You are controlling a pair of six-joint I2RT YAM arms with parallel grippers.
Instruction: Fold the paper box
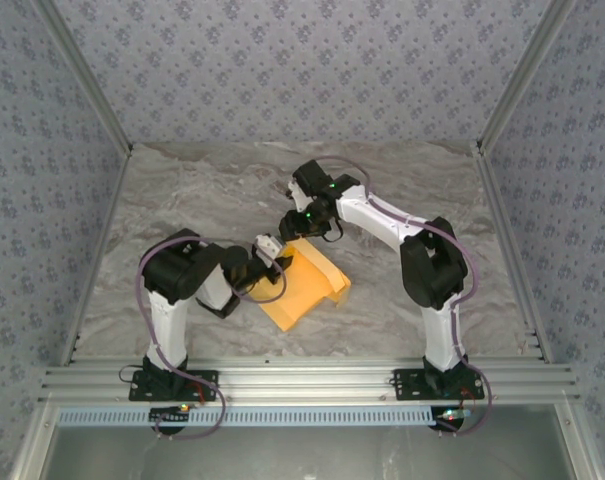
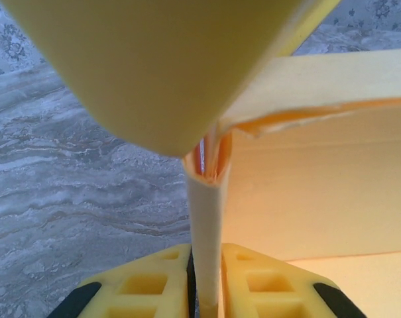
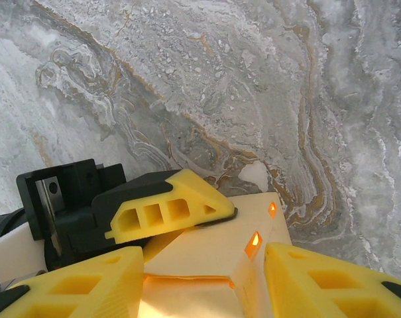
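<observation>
paper box: matt cardboard | table: smooth, marbled | left fingers: plastic

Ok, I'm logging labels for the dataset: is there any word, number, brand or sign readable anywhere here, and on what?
None can be read.
The paper box is plain orange-yellow card with no print.
The marbled table and the wallpapered walls carry only patterns, no letters or digits.

A near flap of the paper box is blurred and cut off at the top. The right gripper has its fingers cut off below; whether they press the box is unclear.
</observation>
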